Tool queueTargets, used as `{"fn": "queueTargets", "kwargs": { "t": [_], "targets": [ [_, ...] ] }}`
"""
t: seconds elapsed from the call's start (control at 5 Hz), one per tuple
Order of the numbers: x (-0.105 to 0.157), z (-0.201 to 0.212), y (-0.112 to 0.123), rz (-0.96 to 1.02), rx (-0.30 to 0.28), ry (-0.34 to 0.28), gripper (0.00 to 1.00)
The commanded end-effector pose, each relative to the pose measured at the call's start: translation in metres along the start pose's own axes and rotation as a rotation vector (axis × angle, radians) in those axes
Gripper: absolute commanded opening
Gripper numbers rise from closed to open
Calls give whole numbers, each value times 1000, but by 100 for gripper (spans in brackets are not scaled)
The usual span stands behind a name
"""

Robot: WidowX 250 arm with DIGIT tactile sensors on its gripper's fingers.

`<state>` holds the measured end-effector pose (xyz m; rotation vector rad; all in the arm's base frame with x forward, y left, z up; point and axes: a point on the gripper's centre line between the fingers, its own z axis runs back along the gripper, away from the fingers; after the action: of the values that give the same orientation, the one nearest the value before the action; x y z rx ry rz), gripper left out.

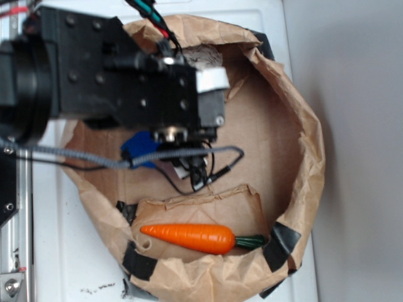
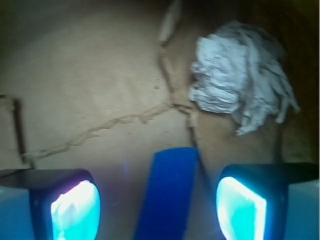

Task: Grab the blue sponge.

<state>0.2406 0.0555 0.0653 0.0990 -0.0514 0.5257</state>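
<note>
A white table [image 1: 56,251] carries a wide, shallow nest of crumpled brown paper [image 1: 302,113], its rim folded up all round and held here and there with strips of black tape [image 1: 280,242]. Over the upper left of this nest hangs the black robot arm [image 1: 94,69], large and blurred in the exterior view, with a grey braided cable [image 1: 75,154] sweeping across beneath it and thin black wires looping down onto the paper floor. Along the near rim lies an orange toy carrot [image 1: 189,237] with a dark green stem, resting on a folded paper flap, well apart from the arm. At the far side of the nest sits a crumpled wad of white paper [image 2: 240,90], seen plainly in the wrist view. The blue sponge [image 2: 167,192] lies flat on the paper floor, mostly hidden under the arm in the exterior view, where only a blue patch shows. In the wrist view it sits between the two pads of the gripper [image 2: 157,210], nearer the right pad [image 2: 240,210] than the left, and the jaws stand wide apart, clear of it on both sides
</note>
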Motion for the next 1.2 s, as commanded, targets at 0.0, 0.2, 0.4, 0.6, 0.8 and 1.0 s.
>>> {"fn": "queueTargets", "kwargs": {
  "t": [0.0, 0.2, 0.4, 0.6, 0.8, 1.0],
  "targets": [
    [3, -23, 12, 95, -42, 24, 100],
    [-10, -39, 4, 63, -8, -22, 100],
    [-22, -55, 3, 56, 28, -38, 100],
    [-32, -64, -4, 58, 60, -59, 91],
    [-34, -66, -5, 73, 80, -60, 0],
    [-32, -59, -6, 63, 83, -70, 0]
  ]
}}
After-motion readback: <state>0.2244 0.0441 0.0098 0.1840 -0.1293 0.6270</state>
